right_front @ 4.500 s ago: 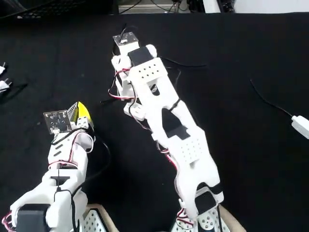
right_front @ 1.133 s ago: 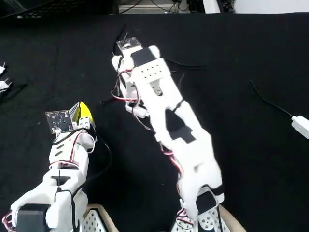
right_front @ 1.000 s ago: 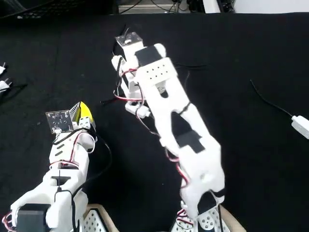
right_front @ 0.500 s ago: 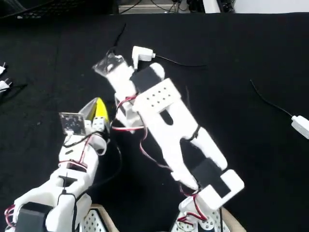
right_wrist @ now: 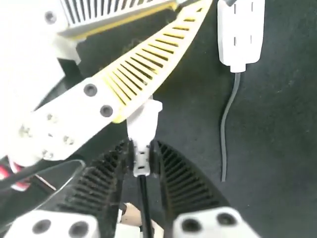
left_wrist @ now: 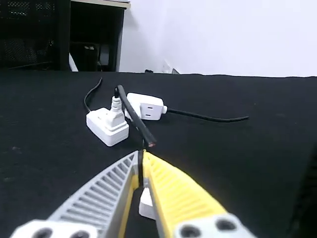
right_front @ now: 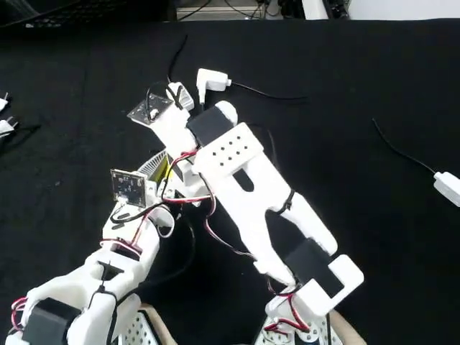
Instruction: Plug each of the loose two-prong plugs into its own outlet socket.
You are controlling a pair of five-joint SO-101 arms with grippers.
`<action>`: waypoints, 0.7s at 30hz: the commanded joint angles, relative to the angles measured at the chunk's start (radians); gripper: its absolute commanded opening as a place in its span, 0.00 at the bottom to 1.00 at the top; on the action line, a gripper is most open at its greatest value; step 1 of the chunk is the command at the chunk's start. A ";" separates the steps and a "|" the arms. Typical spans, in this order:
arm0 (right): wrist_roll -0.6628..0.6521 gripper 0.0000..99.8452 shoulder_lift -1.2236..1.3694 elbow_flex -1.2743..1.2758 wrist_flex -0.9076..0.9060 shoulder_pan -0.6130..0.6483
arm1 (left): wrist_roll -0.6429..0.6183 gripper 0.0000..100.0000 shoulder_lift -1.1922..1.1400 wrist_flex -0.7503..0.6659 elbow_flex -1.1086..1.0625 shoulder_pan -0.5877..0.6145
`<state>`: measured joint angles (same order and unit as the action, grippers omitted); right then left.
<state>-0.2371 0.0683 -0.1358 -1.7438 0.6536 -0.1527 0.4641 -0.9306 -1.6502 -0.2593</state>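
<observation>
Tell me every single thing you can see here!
Table: 1, black, under everything.
Sockets: 2, white, toward the far side; each has a plug in it.
Plugged plugs: 2, white, one in each socket.
Held plug: 1, white with a black cord, in the right gripper.
Corded block: 1, white, right edge of the table.
Small bits: 2, white, left edge; too small to name.
Left arm, right arm: white, side by side at the near edge.
Left gripper: grey and yellow, shut, beside the held plug.
Right gripper: black, shut on the held plug.
</observation>
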 commanded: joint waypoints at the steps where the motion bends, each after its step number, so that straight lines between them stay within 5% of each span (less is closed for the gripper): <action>1: 0.002 0.01 -0.054 -0.079 -0.020 0.008 | 0.005 0.03 0.002 0.058 0.015 -0.068; 16: 0.063 0.01 -0.042 -0.137 -0.021 -0.089 | 0.006 0.03 0.002 0.074 0.013 -0.054; 21: -0.028 0.06 -0.031 -0.073 -0.020 -0.199 | 0.006 0.03 0.006 0.068 -0.030 0.087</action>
<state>-0.2186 0.0683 -0.2340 -1.7438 0.5125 -0.1527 0.4641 -0.8569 -1.6517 -0.2793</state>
